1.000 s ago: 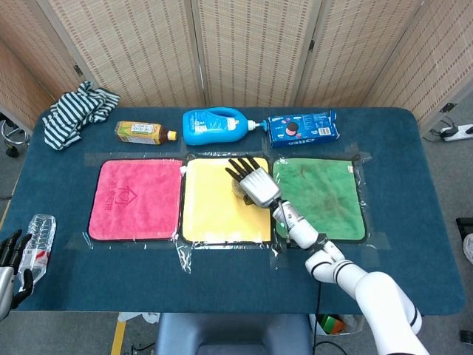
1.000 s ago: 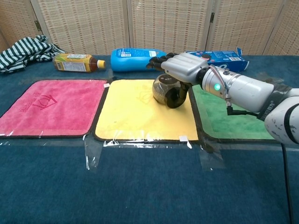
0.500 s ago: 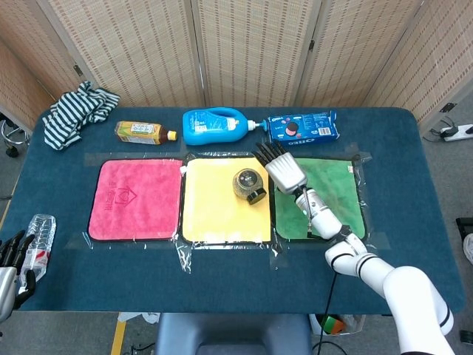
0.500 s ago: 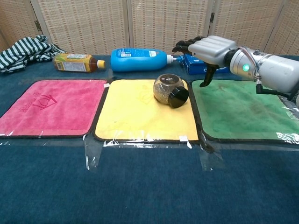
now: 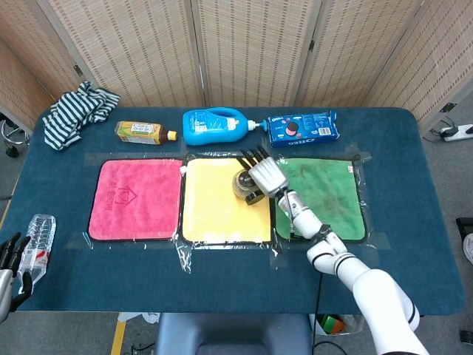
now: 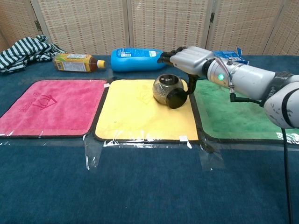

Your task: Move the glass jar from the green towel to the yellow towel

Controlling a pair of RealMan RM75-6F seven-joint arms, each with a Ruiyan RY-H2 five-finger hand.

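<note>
The glass jar point(image 5: 244, 185) point(image 6: 166, 89) lies on its side on the right part of the yellow towel point(image 5: 214, 211) point(image 6: 135, 114), its black lid pointing front-right. My right hand point(image 5: 267, 174) point(image 6: 190, 59) hovers just above and behind the jar with its fingers stretched out flat. Its thumb hangs down beside the lid, and nothing is held. The green towel point(image 5: 329, 196) point(image 6: 238, 112) to the right is bare. My left hand point(image 5: 10, 260) sits at the table's front left corner, fingers apart and holding nothing; the chest view does not show it.
A pink towel point(image 5: 137, 198) point(image 6: 49, 107) lies left of the yellow one. Along the back are a striped cloth point(image 5: 77, 111), a tea bottle point(image 5: 144, 132) point(image 6: 77, 63), a blue detergent bottle point(image 5: 214, 126) point(image 6: 138, 59) and a blue cookie box point(image 5: 301, 127). A clear plastic bottle point(image 5: 37, 240) lies by my left hand.
My right hand let go of the jar, swung right over the green towel, and has now come back left above the jar. The jar stays on the yellow towel.
</note>
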